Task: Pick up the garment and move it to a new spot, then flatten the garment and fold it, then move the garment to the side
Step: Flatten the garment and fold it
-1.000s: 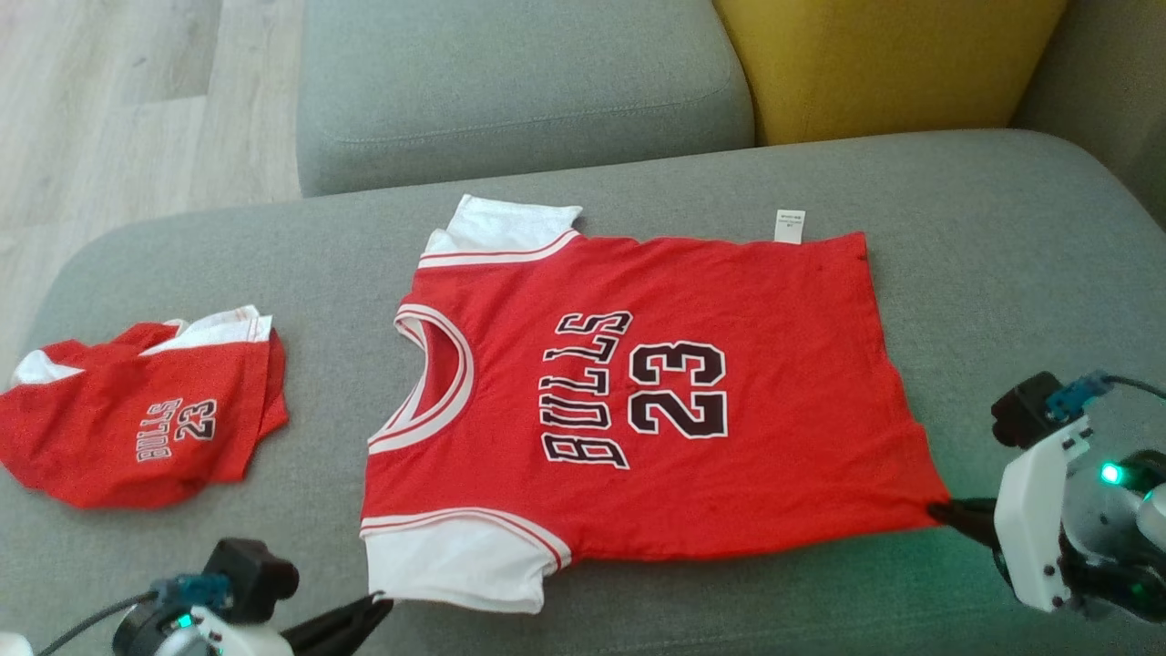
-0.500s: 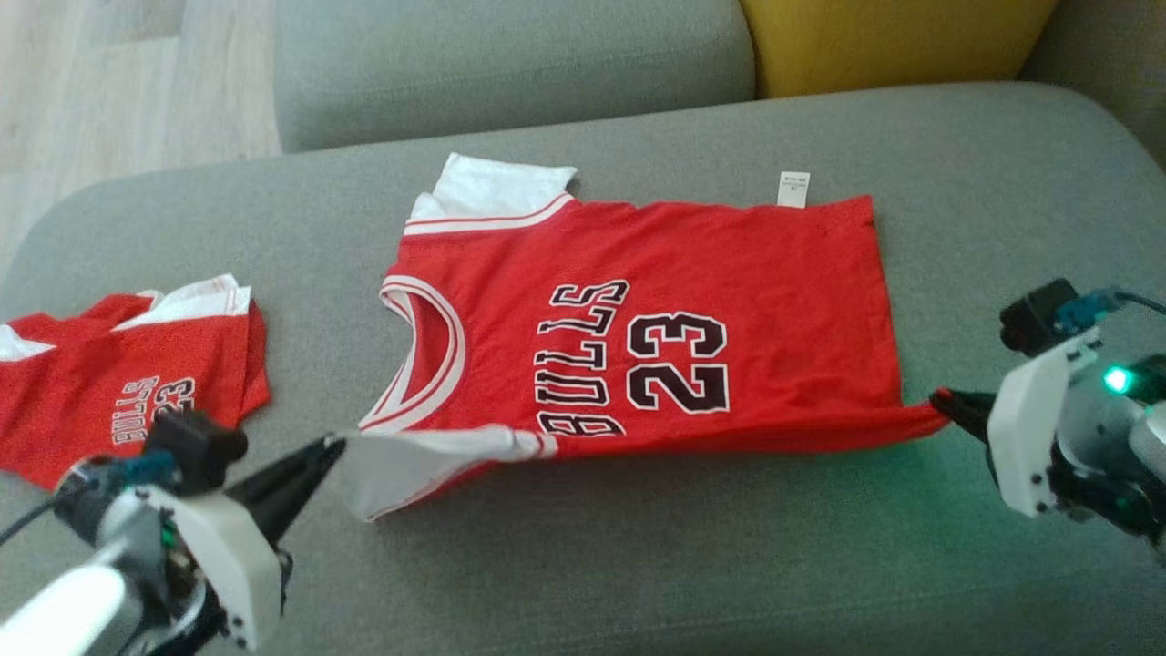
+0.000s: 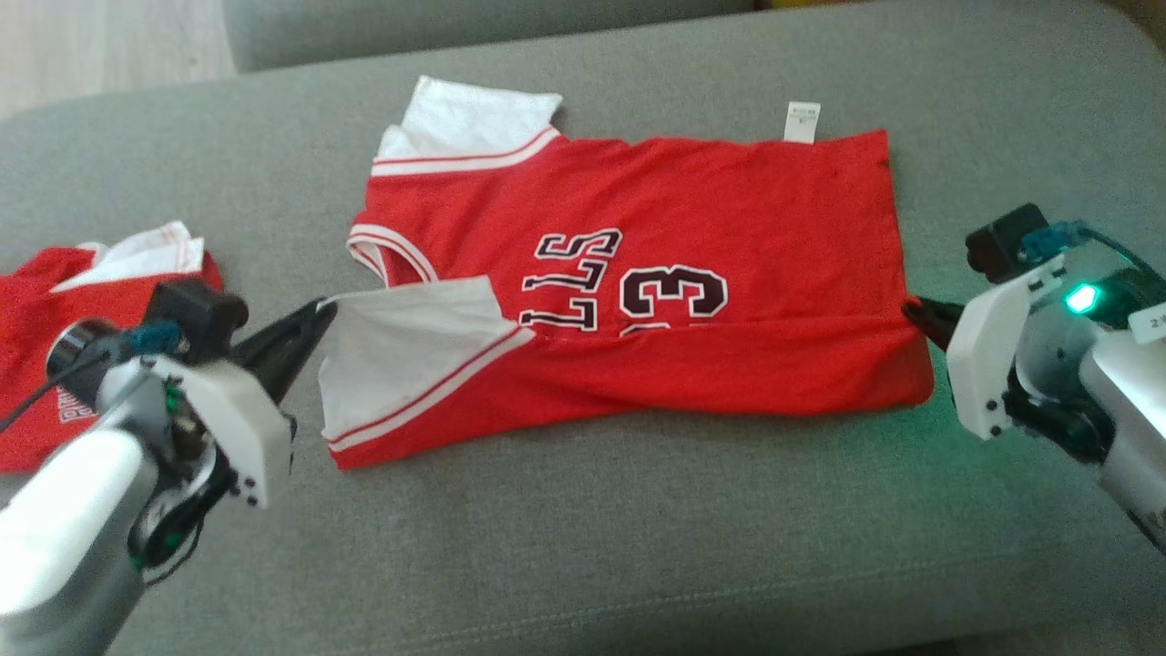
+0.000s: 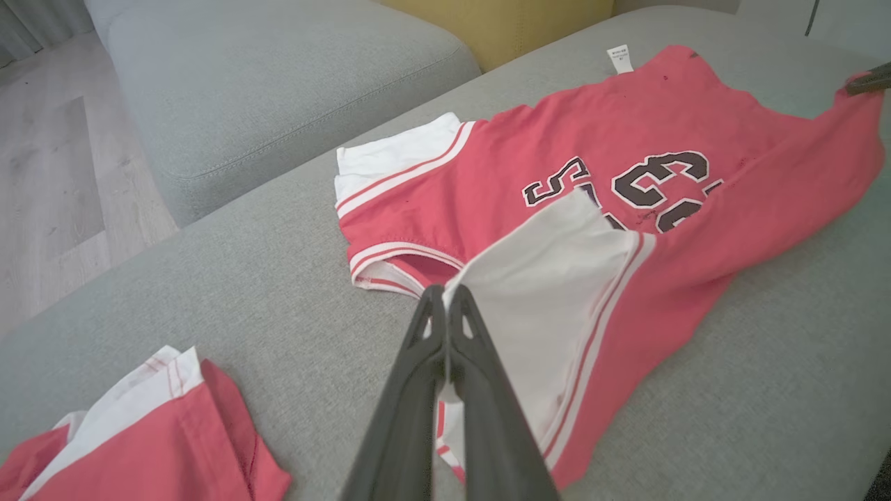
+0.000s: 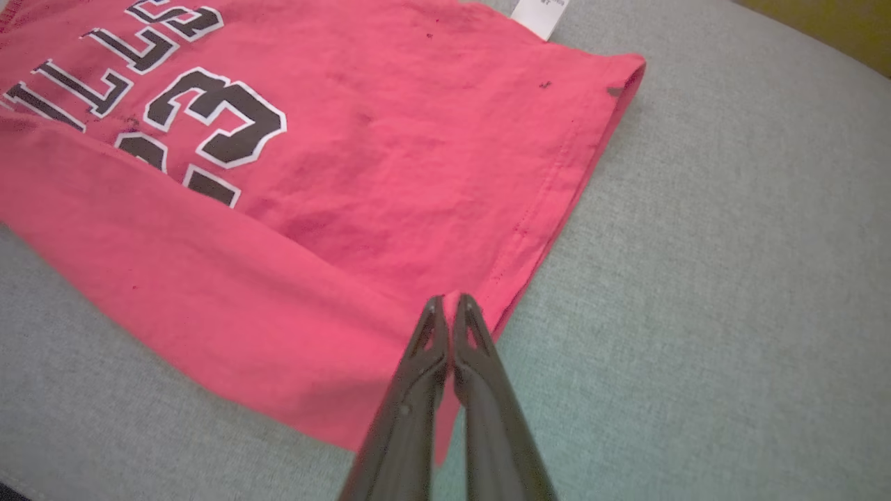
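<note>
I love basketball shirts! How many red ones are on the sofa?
2. One red jersey lies spread across the middle of the sofa, near edge folded over. A second red jersey sits bunched at the left, partly hidden.

The seat [image 3: 638, 547] in front of the jersey [image 3: 729, 200] is plain grey cloth, a wide strip along the whole near edge where either arm could pass. Right of the hem the seat is free as well, except where the right gripper [image 3: 911, 310] pinches the hem corner. On the left a second jersey [image 3: 36, 292] lies crumpled, well apart from the first. The gap between them is partly taken up by the left gripper [image 3: 323, 310], clamped on the white sleeve. Beyond the jersey only a narrow band of seat is free, and there the back cushion [image 4: 278, 83] rises like a wall. Past the seat's left end lies the floor [image 4: 56, 174].
</note>
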